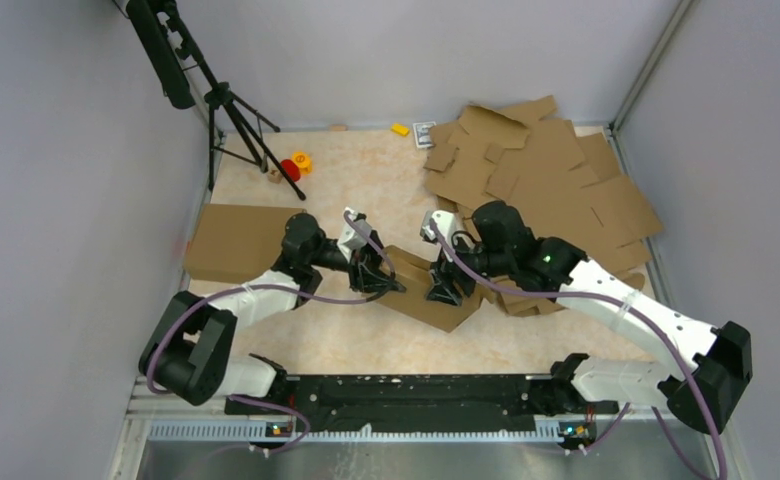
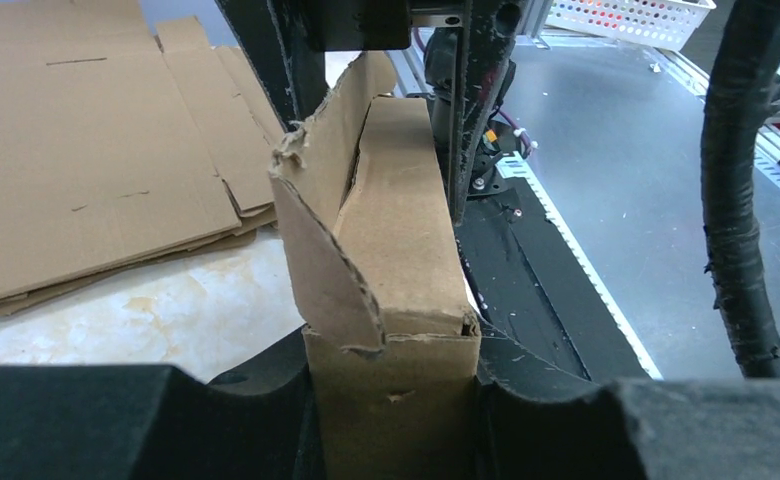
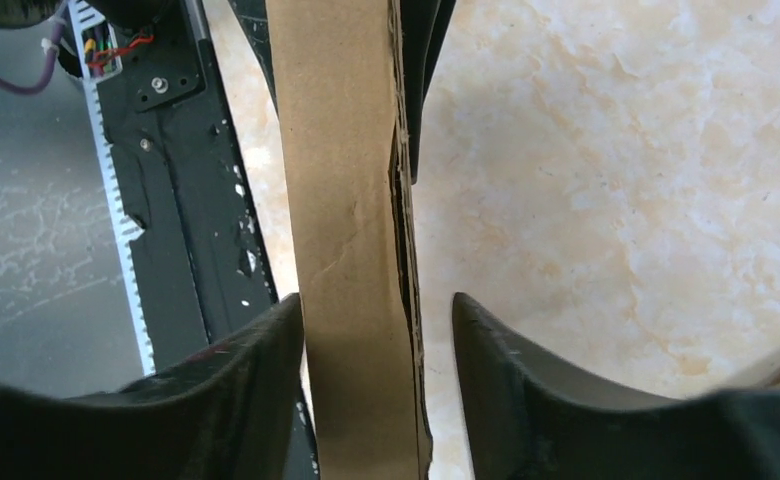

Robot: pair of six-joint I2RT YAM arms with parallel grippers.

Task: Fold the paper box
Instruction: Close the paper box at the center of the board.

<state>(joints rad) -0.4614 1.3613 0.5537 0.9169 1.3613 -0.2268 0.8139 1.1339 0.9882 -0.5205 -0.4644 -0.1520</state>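
Observation:
The paper box (image 1: 418, 292) is a partly folded brown cardboard shell, held above the marbled table between my two arms. My left gripper (image 1: 378, 280) is shut on one end of it. In the left wrist view the box (image 2: 396, 240) fills the space between the fingers of this gripper (image 2: 393, 400), and a torn flap curls off its left wall. My right gripper (image 1: 446, 290) straddles the other end. In the right wrist view a narrow box wall (image 3: 351, 250) stands between the open jaws of that gripper (image 3: 378, 330), close against the left finger (image 3: 256, 360), with a gap to the right finger (image 3: 511, 360).
A heap of flat cardboard blanks (image 1: 546, 180) covers the back right of the table. A closed brown cardboard box lies at the left. A black tripod (image 1: 236, 120) stands at the back left beside small red (image 1: 291, 169) and yellow (image 1: 400, 129) items. The black base rail (image 1: 406, 392) runs along the near edge.

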